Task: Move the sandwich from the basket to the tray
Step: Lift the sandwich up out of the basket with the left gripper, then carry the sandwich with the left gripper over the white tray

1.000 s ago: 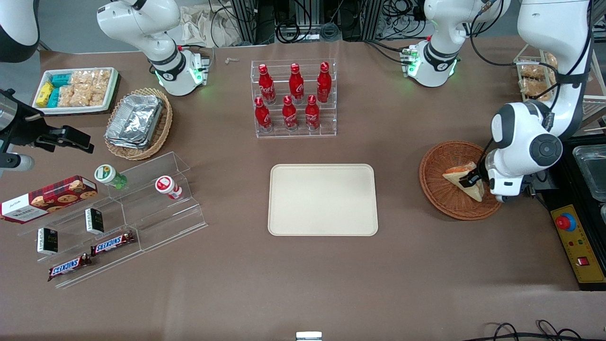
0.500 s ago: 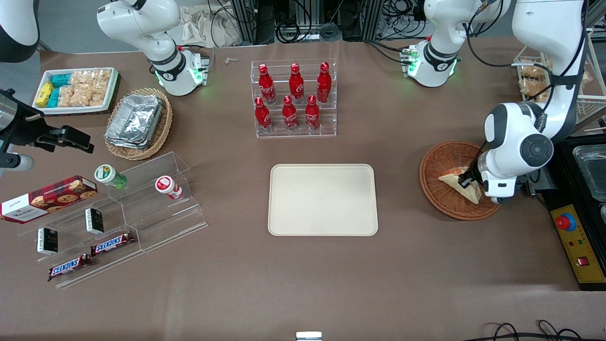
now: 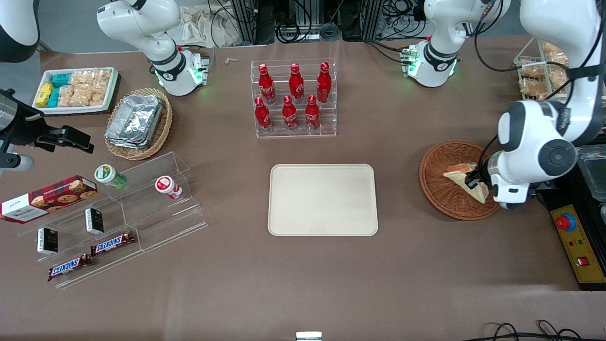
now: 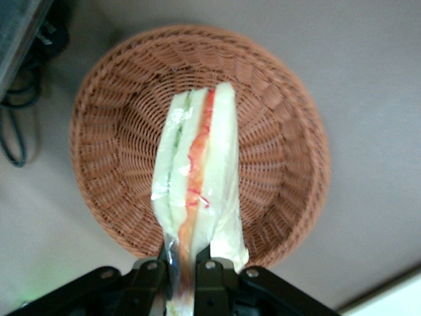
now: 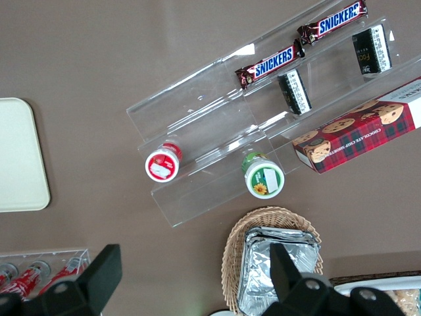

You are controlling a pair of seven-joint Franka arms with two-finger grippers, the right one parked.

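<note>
The sandwich (image 3: pixel 466 180), a pale bread wedge in clear wrap with red-orange and green filling (image 4: pixel 197 178), hangs above the reddish-brown wicker basket (image 3: pixel 440 194) at the working arm's end of the table. My left gripper (image 3: pixel 473 181) is shut on the sandwich at one end (image 4: pixel 187 263), both black fingers pressed against the wrap. In the wrist view the basket (image 4: pixel 118 131) lies under the lifted wedge with its woven floor showing. The cream tray (image 3: pixel 323 199) lies flat at the table's middle, with nothing on it.
A clear rack of red bottles (image 3: pixel 293 97) stands farther from the front camera than the tray. Toward the parked arm's end are a tan basket with foil trays (image 3: pixel 137 122), a snack tray (image 3: pixel 75 90) and an acrylic shelf with Snickers bars (image 3: pixel 111 242). A black box with a yellow control panel (image 3: pixel 577 241) stands beside the basket.
The arm's wrist rose and shifted toward the working arm's end of the table, carrying the sandwich with it; the wedge stays over the basket in the shut gripper.
</note>
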